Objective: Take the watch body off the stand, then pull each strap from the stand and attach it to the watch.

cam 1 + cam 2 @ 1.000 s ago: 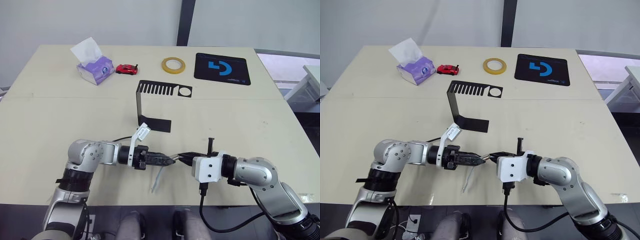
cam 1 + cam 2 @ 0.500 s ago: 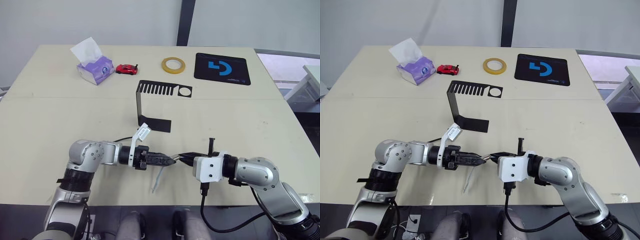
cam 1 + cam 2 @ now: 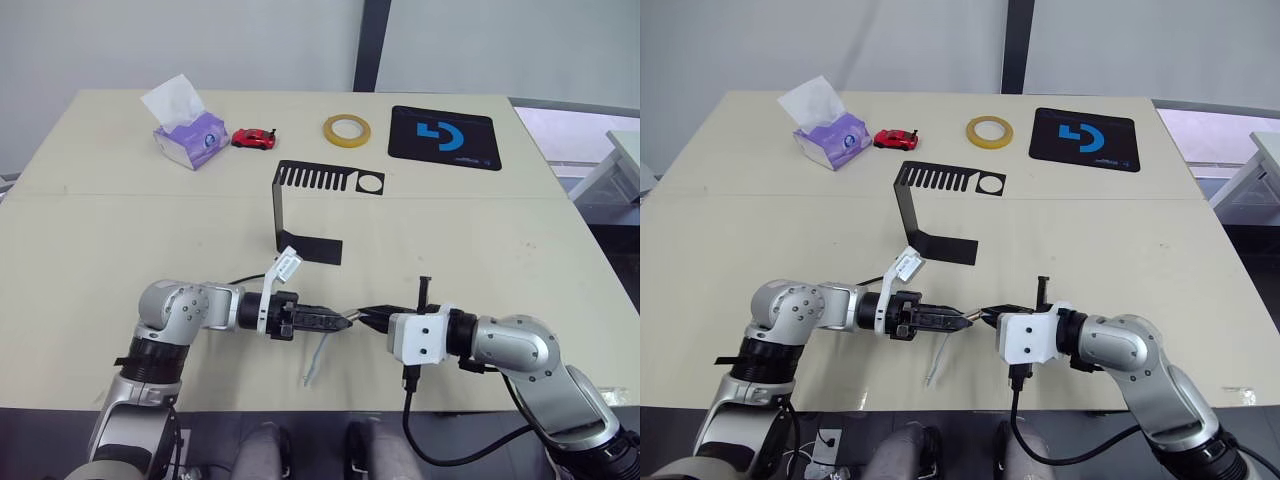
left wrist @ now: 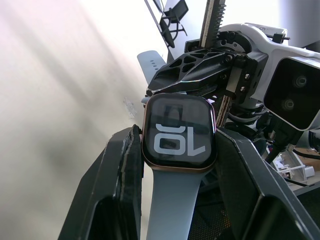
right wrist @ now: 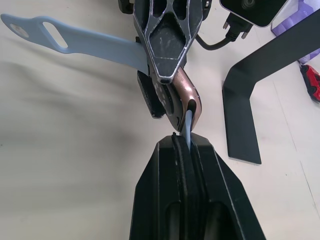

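Along the far side of the pale beige desk [image 3: 120, 230] sit a purple tissue box with a white tissue sticking up [image 3: 186, 130], a small red toy car [image 3: 253, 138], a yellow tape ring [image 3: 346, 129], and a black mat with a blue logo [image 3: 444, 137].

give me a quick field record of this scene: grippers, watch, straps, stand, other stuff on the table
left gripper: shut on the watch body, held at the table's near edge
right gripper: shut on the second strap, its end at the watch body's edge
first strap: already on the watch body, hanging down toward the table
stand: mid-table, no straps or watch on it
far edge: tissue box, red toy car, yellow tape ring, black mat with blue logo
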Action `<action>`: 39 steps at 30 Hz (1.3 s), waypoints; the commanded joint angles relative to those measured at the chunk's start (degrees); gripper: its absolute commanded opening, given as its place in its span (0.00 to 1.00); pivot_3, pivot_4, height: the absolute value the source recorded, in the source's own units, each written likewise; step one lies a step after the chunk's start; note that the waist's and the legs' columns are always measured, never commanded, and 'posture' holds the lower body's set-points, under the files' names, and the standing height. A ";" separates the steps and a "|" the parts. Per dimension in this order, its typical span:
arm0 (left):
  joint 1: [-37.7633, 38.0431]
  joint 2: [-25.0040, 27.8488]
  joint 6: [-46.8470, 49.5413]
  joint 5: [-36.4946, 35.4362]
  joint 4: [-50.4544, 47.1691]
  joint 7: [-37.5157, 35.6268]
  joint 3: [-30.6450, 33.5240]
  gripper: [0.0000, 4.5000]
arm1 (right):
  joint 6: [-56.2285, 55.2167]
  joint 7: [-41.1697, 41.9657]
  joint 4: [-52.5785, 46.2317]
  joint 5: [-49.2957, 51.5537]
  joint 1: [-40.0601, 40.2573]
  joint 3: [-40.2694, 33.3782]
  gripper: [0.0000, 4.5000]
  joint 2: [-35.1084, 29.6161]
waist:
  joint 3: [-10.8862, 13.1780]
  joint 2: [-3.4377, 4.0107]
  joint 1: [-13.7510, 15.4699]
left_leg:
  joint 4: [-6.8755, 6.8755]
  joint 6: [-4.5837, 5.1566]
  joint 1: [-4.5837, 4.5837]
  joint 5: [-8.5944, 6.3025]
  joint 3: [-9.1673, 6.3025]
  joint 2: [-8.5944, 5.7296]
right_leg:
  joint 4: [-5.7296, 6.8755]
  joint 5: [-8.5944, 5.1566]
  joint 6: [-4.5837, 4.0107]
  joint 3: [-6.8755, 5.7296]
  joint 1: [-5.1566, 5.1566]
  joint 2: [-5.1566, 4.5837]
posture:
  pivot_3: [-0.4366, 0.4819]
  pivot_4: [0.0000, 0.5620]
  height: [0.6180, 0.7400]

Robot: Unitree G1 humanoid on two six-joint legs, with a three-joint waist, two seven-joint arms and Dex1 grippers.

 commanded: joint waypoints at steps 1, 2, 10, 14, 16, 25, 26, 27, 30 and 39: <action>0.29 -0.22 -1.54 1.13 0.05 1.29 -0.23 0.38 | -1.98 0.84 -6.33 3.90 0.03 0.80 0.00 0.48 | 0.00 0.00 0.00 | 0.00 0.00 0.00 0.00 0.00 0.00 | 0.00 0.00 0.00 0.00 0.00 0.00 | 0.48 0.27 1.00; 0.31 -0.16 -1.63 1.22 0.10 1.26 -0.30 0.38 | -2.06 0.85 -6.33 3.95 0.04 0.80 0.00 0.48 | 0.00 0.00 -0.01 | 0.00 0.00 0.00 0.00 0.00 0.00 | 0.00 0.00 0.00 0.00 0.00 0.00 | 0.48 0.27 1.00; 0.75 0.04 -1.94 1.53 0.24 1.31 -0.33 0.38 | -2.24 0.91 -6.51 4.21 0.37 0.70 0.00 0.33 | 0.00 0.00 0.00 | -0.01 0.00 0.00 0.00 0.00 0.00 | -0.02 0.00 0.00 0.00 0.00 0.00 | 0.48 0.27 1.00; 0.90 -0.07 -1.96 1.46 0.05 1.46 -0.28 0.38 | -2.37 0.95 -6.49 4.33 0.68 0.65 0.00 0.21 | 0.00 0.00 0.01 | -0.01 0.00 0.00 -0.01 0.00 0.00 | -0.03 0.00 0.00 0.00 0.00 0.00 | 0.48 0.27 1.00; 0.91 -0.01 -2.19 1.74 0.22 1.42 -0.41 0.38 | -2.41 0.93 -6.50 4.44 0.68 0.63 0.00 0.19 | 0.00 0.00 0.01 | -0.01 0.00 0.00 -0.01 0.00 0.00 | -0.03 0.00 0.00 0.00 0.00 0.00 | 0.48 0.27 1.00; 0.49 -0.68 -1.20 0.54 -1.04 0.59 -0.03 0.38 | -2.33 0.87 -6.17 4.31 0.86 1.15 0.00 0.08 | 0.00 0.00 0.01 | -0.02 0.00 -0.01 -0.02 0.00 0.00 | -0.05 0.00 0.00 -0.01 0.00 -0.01 | 0.48 0.27 1.00; 0.32 -0.85 -1.04 0.38 -1.18 0.66 0.08 0.38 | -2.32 0.90 -6.07 4.24 0.80 1.23 0.00 0.07 | 0.00 0.00 0.01 | -0.02 0.00 -0.01 -0.02 0.00 0.00 | -0.05 0.00 0.00 -0.01 0.00 -0.01 | 0.48 0.27 1.00; 0.21 -0.96 -0.94 0.28 -1.27 0.70 0.15 0.38 | -2.31 0.92 -6.00 4.19 0.76 1.29 0.00 0.07 | 0.00 0.00 0.01 | -0.02 0.00 -0.01 -0.01 0.00 0.00 | -0.05 0.00 0.00 -0.01 0.00 -0.01 | 0.48 0.27 1.00; -0.04 -1.17 -0.80 0.25 -1.33 0.79 0.30 0.38 | -2.30 1.00 -5.85 4.11 0.59 1.43 0.00 0.05 | 0.00 0.00 0.01 | -0.03 0.00 -0.01 -0.02 -0.01 0.00 | -0.06 0.00 0.00 -0.01 0.00 -0.01 | 0.48 0.27 1.00; -0.53 -1.71 0.20 -0.47 -2.32 0.70 0.46 0.38 | -2.30 1.15 -5.50 3.91 0.14 1.68 0.00 0.14 | 0.00 0.00 0.02 | -0.03 0.00 -0.01 -0.01 0.00 0.00 | -0.06 0.00 0.00 -0.01 0.00 -0.01 | 0.48 0.27 1.00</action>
